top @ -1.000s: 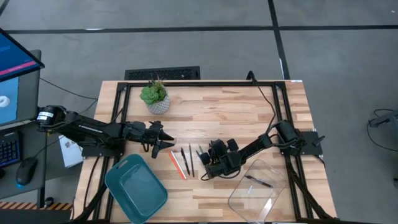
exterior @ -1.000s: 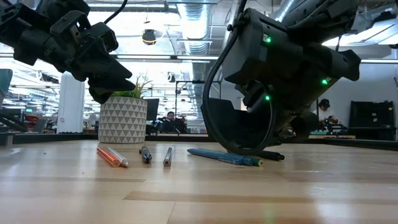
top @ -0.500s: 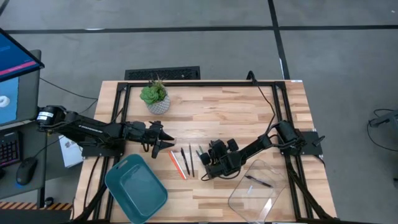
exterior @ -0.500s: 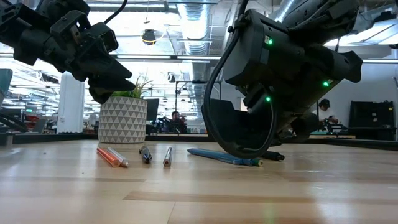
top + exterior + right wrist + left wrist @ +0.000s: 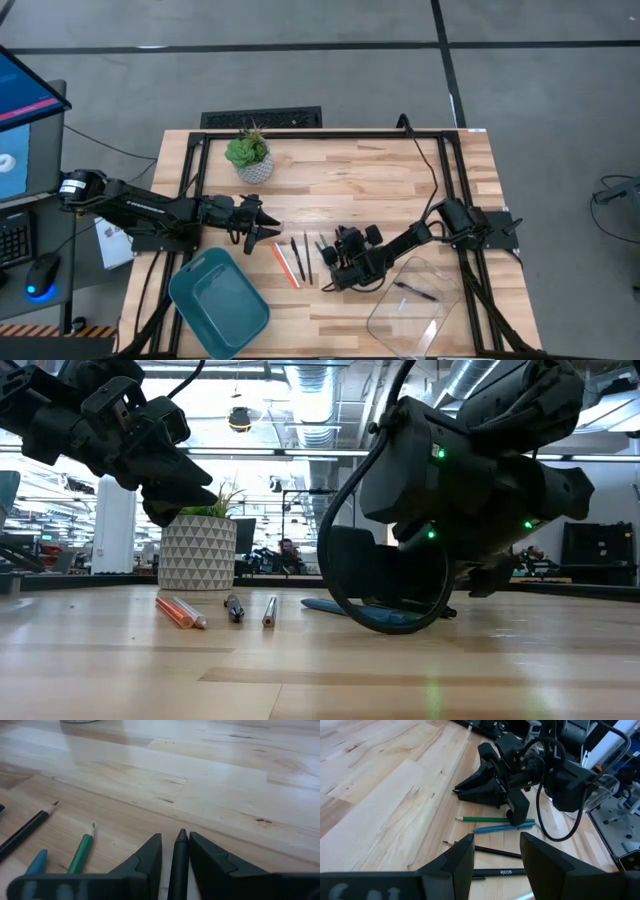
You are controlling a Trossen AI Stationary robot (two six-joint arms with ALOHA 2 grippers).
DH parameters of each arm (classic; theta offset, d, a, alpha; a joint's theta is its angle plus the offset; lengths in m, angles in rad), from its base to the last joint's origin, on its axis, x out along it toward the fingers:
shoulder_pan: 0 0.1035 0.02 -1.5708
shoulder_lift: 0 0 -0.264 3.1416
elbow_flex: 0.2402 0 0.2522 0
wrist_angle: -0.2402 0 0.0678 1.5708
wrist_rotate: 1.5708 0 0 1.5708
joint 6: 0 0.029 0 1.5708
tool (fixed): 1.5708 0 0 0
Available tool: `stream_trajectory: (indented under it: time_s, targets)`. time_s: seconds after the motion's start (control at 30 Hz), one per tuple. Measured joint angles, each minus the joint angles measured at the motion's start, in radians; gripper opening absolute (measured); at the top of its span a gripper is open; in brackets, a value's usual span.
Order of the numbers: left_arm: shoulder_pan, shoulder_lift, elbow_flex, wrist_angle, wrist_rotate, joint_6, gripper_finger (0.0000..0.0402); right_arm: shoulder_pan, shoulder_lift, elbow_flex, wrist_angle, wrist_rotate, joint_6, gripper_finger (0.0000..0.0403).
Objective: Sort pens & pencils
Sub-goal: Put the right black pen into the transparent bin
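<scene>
No lower than a second ago, the right gripper (image 5: 175,851) straddles a black pen (image 5: 178,862), fingers parted; only its wrist view shows this. The left gripper (image 5: 262,227) hovers released.

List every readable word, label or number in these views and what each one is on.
"scole", as best it reads, in white print on the slim black pen lying on the wooden table, just beyond the left gripper's fingers.
The blue monitor screen beside the table shows nothing legible.
No other text is visible.
</scene>
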State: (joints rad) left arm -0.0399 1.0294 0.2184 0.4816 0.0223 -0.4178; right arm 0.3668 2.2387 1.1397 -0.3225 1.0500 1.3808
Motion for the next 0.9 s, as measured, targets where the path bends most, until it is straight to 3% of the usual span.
stream_trajectory:
  time_s: [0.9]
  targets:
    - [0.0,0.0,0.0,-0.001,-0.001,-0.002,0.0149,0.002,0.008,0.0,0.022,0.013,-0.001,0.0124]
